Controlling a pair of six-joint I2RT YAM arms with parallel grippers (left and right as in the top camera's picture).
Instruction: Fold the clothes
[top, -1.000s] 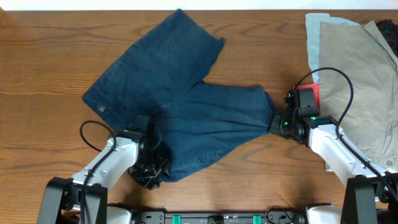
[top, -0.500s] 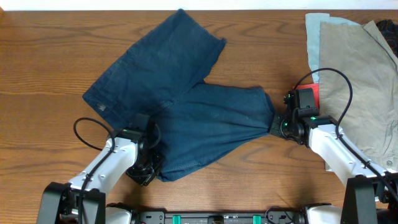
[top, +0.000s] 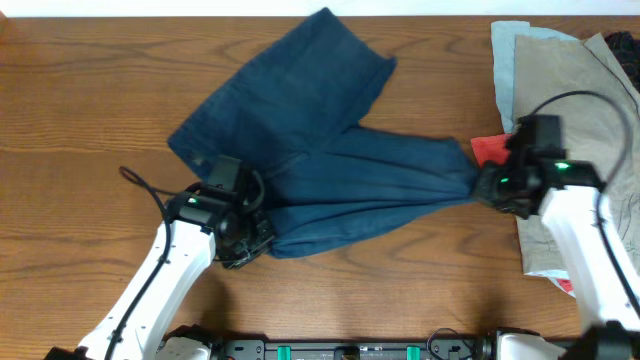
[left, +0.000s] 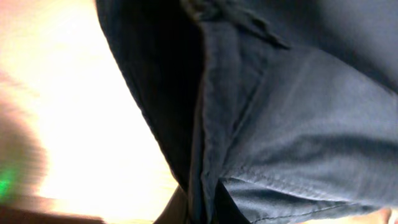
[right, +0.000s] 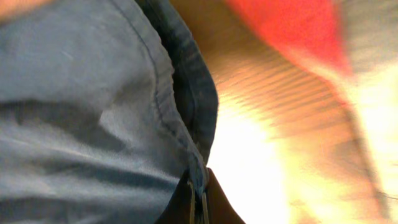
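The left gripper (top: 250, 240) is clamped on the navy shorts (top: 330, 150), pinching the hem at the left end of the nearer half. In the left wrist view the stitched edge runs straight down into the pressed-together tips. Over on the other side, the right gripper (top: 478, 187) has the opposite end of that half bunched and pinched (its wrist camera shows the seam vanishing between the closed tips at the bottom of the picture).

Between the two grippers the cloth is drawn out into a long band that narrows to a gathered point at the right gripper. The other half of the shorts spreads flat on the counter (top: 80, 120), beyond the left gripper and angled off toward the far edge.

Just beyond the right gripper a red garment (top: 488, 150) peeks out, close to the pinch, though I cannot tell whether it touches the shorts. On the outer side of the right gripper lies a tan garment (top: 570, 90), with a light blue garment (top: 503, 55) showing from under its inner edge. The right arm reaches across the tan one.
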